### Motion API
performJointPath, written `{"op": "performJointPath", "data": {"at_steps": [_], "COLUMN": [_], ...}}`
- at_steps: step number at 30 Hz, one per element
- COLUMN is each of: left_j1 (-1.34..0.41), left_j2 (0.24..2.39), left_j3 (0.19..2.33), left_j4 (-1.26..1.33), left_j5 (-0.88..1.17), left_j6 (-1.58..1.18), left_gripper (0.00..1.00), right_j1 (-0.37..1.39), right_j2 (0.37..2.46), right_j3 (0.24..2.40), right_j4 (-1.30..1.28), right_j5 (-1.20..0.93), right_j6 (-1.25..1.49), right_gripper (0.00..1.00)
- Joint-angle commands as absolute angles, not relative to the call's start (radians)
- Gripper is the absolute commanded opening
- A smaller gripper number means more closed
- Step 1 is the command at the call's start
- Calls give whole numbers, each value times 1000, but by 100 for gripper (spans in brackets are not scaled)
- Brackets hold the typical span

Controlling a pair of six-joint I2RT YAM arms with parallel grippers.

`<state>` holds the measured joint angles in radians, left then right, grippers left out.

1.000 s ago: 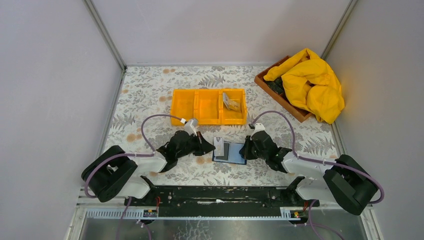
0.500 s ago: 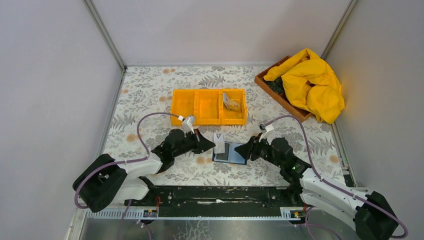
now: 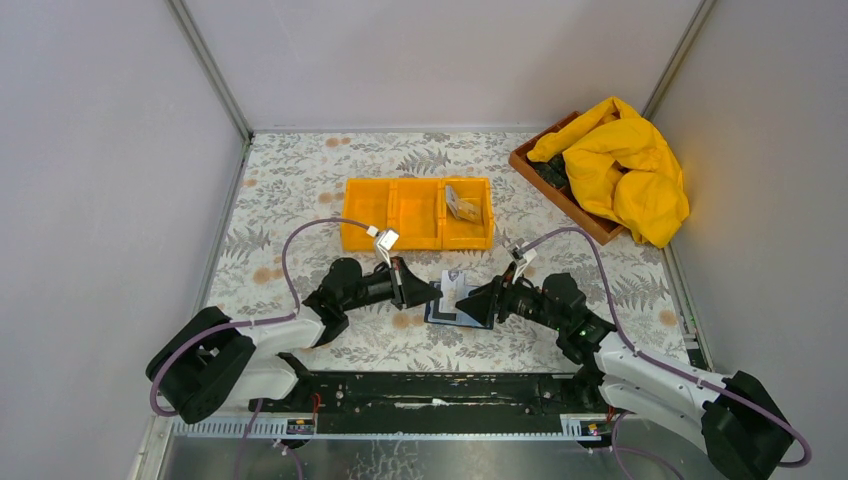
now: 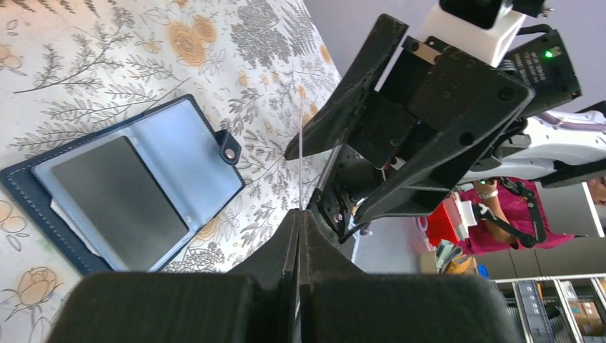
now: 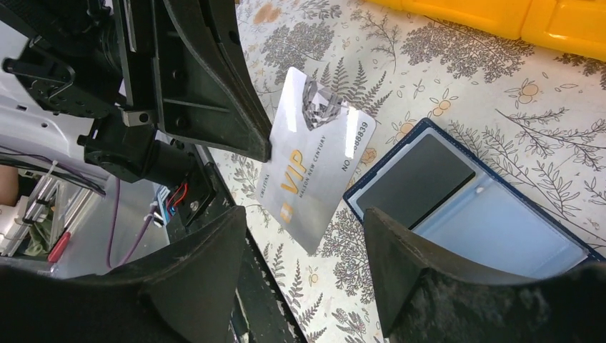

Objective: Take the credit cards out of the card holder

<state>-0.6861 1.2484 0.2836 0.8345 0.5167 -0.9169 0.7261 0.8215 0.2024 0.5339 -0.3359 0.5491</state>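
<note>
The card holder (image 3: pixel 440 316) lies open on the table, dark blue with a grey lining and a dark card in one pocket (image 5: pixel 418 179). My left gripper (image 3: pixel 432 293) is shut on a silver credit card (image 5: pixel 314 182) marked VIP and holds it on edge above the holder. In the left wrist view this card (image 4: pixel 301 171) shows only as a thin edge rising from the shut fingertips (image 4: pixel 300 212). My right gripper (image 3: pixel 472 302) stands open over the holder, facing the card without touching it (image 5: pixel 307 264). Other credit cards (image 3: pixel 462 203) lie in the tray.
The orange three-compartment tray (image 3: pixel 417 213) stands behind the holder, its cards in the right compartment. At the back right a wooden box (image 3: pixel 560 195) carries a yellow cloth (image 3: pixel 620 165). Grey walls close in the table on the left, back and right.
My right gripper has opened and swung round to face the card. My left gripper has lifted the silver card and carried it a little to the right.
</note>
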Motion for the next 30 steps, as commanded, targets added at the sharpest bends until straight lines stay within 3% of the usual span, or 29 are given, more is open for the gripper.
{"op": "performJointPath", "data": {"at_steps": [1, 5, 14, 20, 26, 28, 30], "left_j1": [-681, -681, -681, -681, -682, -682, -681], "left_j2": [1240, 1234, 1324, 1359, 1362, 1354, 1339], "left_j3": [270, 267, 254, 260, 256, 247, 229], "left_j4": [952, 965, 1188, 1235, 1236, 1243, 1281], "left_j5": [577, 588, 647, 651, 636, 626, 635], "left_j6": [-935, -945, -1047, -1071, -1063, -1043, -1006], "left_gripper": [0, 0, 0, 0, 0, 9, 29], "right_j1": [721, 721, 721, 721, 721, 721, 721], "right_j2": [817, 801, 826, 803, 783, 779, 787], "right_j3": [233, 224, 214, 201, 203, 205, 212], "right_j4": [606, 606, 719, 701, 668, 664, 666], "right_j5": [-377, -387, -550, -550, -547, -562, -611], "right_j6": [551, 551, 592, 587, 575, 572, 567], "right_gripper": [67, 64, 42, 18, 0, 0, 0]}}
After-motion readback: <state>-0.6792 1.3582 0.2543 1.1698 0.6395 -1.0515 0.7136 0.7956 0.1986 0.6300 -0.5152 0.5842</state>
